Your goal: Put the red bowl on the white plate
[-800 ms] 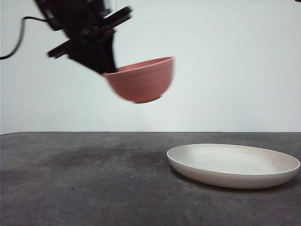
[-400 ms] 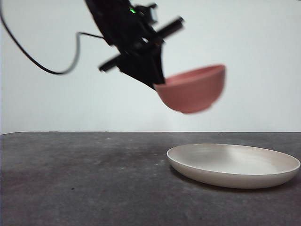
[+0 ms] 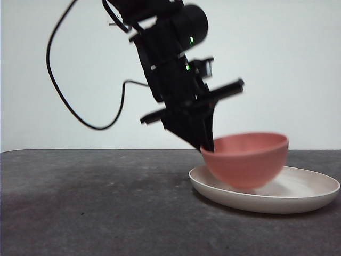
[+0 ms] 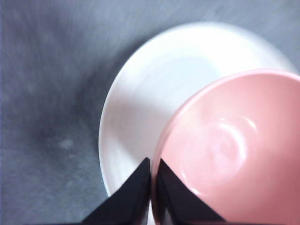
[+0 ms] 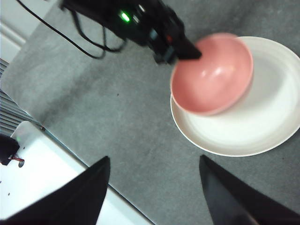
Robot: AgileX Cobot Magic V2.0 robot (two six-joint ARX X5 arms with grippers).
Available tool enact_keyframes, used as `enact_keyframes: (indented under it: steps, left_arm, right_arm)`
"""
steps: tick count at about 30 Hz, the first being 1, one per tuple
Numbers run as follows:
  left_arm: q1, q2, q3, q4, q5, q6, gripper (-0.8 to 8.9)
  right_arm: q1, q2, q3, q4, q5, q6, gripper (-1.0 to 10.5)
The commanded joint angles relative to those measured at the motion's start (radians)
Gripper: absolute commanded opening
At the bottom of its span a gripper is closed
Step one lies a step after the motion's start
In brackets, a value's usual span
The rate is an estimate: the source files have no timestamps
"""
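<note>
My left gripper (image 3: 206,144) is shut on the rim of the red bowl (image 3: 246,166) and holds it, slightly tilted, low over the left part of the white plate (image 3: 314,193). I cannot tell whether the bowl's base touches the plate. In the left wrist view the jaws pinch the bowl's (image 4: 225,150) near rim at the gripper (image 4: 153,165), with the plate (image 4: 140,103) under it. The right wrist view shows the bowl (image 5: 211,75) over the plate (image 5: 262,122) from above. My right gripper (image 5: 154,164) is open and empty, high above the table.
The table (image 3: 80,202) is dark grey and bare. A black cable (image 3: 58,90) hangs from the left arm. In the right wrist view the table's edge (image 5: 56,140) and a white surface beyond it show.
My left gripper has carried the bowl to the right and down, from high over the table's middle to just above the plate's left part. The plate has not moved.
</note>
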Motion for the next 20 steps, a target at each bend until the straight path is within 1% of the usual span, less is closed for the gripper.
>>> enact_keyframes:
  steps: [1, 5, 7, 9, 12, 14, 16, 20]
  left_arm:
    - [-0.019, 0.037, 0.030, 0.014, -0.008, -0.006, 0.10]
    - [-0.034, 0.046, 0.030, 0.021, -0.028, -0.005, 0.10]
    - [-0.039, 0.046, 0.030, 0.023, -0.028, -0.005, 0.11]
    - [-0.043, 0.046, 0.030, 0.023, -0.027, -0.005, 0.61]
    - [-0.047, 0.046, 0.030, 0.016, -0.027, -0.006, 2.05]
    - [-0.050, 0.046, 0.030, 0.014, -0.027, -0.005, 2.63]
    - [-0.051, 0.042, 0.031, 0.010, -0.026, -0.006, 2.83]
    - [-0.051, 0.004, 0.032, 0.015, -0.026, -0.006, 2.84]
  right_arm:
    - [0.002, -0.011, 0.018, 0.002, 0.002, 0.025, 3.0]
    - [0.002, -0.027, 0.018, -0.016, 0.033, 0.029, 3.0]
    - [0.002, -0.027, 0.018, -0.028, 0.033, 0.029, 3.0]
    - [0.002, -0.027, 0.018, -0.040, 0.033, 0.029, 3.0]
    - [0.002, -0.027, 0.018, -0.046, 0.033, 0.029, 3.0]
    - [0.002, -0.027, 0.018, -0.047, 0.033, 0.029, 3.0]
    - [0.002, -0.027, 0.018, -0.047, 0.033, 0.029, 3.0]
    - [0.002, -0.027, 0.018, -0.056, 0.034, 0.028, 3.0]
